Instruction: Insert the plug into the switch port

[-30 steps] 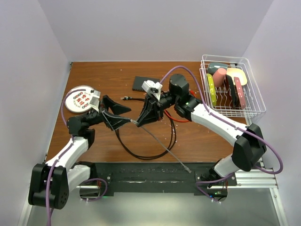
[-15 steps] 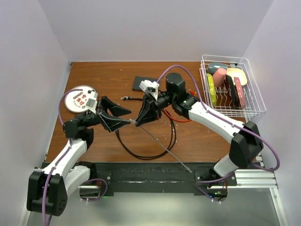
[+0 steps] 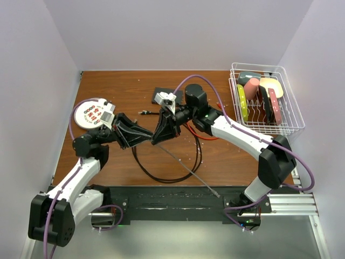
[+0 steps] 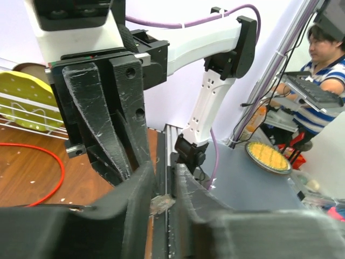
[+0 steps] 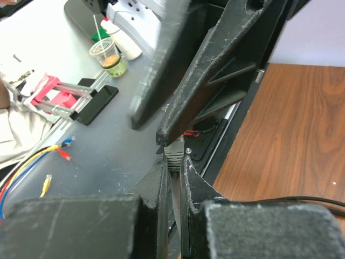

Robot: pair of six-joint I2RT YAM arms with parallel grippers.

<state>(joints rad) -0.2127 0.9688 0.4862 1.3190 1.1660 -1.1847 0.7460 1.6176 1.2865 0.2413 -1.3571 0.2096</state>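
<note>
The plug [image 4: 160, 205] is a clear connector on the end of a grey cable [image 3: 186, 168], held above the table's middle. My left gripper [image 3: 146, 136] [image 4: 164, 181] is closing on the plug's tip from the left. My right gripper [image 3: 157, 137] [image 5: 173, 163] meets it from the right, shut on the cable's grey boot [image 5: 173, 155] just behind the plug. The flat black switch [image 3: 160, 96] lies behind, partly hidden by the right wrist. Its port cannot be made out.
A wire dish rack [image 3: 291, 110] with coloured items stands at the right. A round white disc [image 3: 90, 114] lies at the left. A looped black cable [image 3: 161, 177] and a red cable [image 3: 207, 137] lie on the wood under the grippers.
My left gripper has risen slightly and mostly closed its jaws around the plug. The right arm has shifted slightly left, still holding the cable.
</note>
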